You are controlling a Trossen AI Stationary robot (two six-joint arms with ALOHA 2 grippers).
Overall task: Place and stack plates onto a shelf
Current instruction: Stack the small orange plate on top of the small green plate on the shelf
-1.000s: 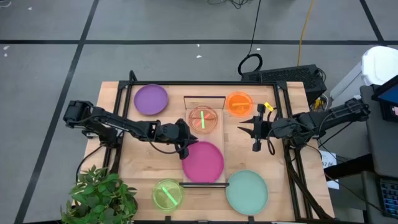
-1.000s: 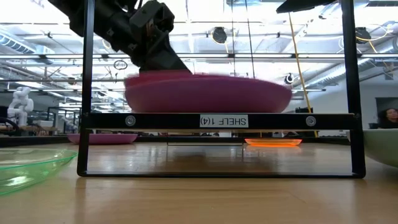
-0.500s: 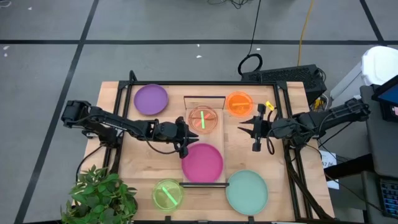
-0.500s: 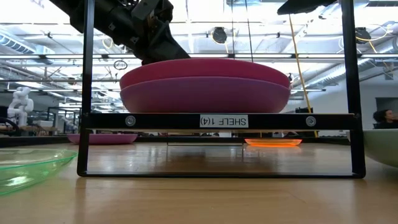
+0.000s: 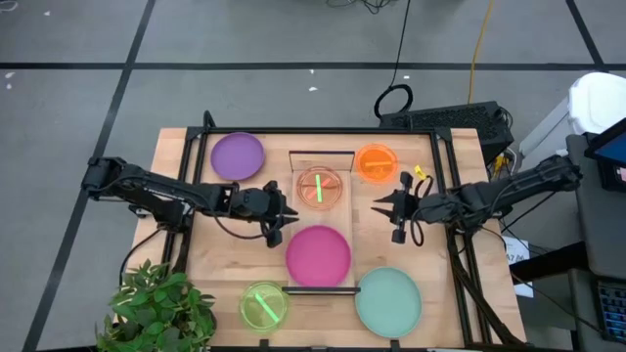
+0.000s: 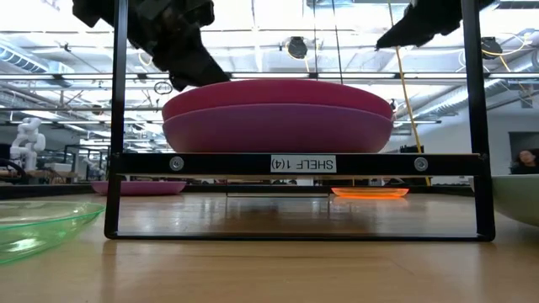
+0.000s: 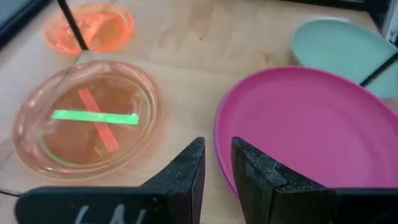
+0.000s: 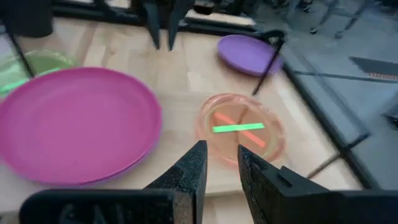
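Observation:
A magenta plate [image 5: 318, 254] [image 7: 311, 137] [image 8: 74, 124] lies flat on a purple plate [image 6: 278, 126] on the near half of the shelf [image 5: 321, 158]. My left gripper [image 5: 284, 223] [image 7: 217, 165] hangs just left of the stack, narrowly open and clear of the rim. A translucent pink-red plate [image 5: 319, 188] [image 7: 87, 121] with a green strip rests on the shelf's far half. My right gripper [image 5: 383, 208] [image 8: 221, 158] hovers right of the shelf, narrowly open and empty.
On the table top lie a purple plate [image 5: 238, 156] at far left, an orange plate [image 5: 376, 163] at far right, a neon green plate [image 5: 262, 305] at near left and a pale teal plate [image 5: 388, 301] at near right. A potted plant [image 5: 156, 313] stands off the near left corner.
The magenta plate has dropped from a moving tilt to lie flat on the purple plate. My left gripper has come off its rim, risen and drawn back toward the table's left edge. My right gripper has sunk a little.

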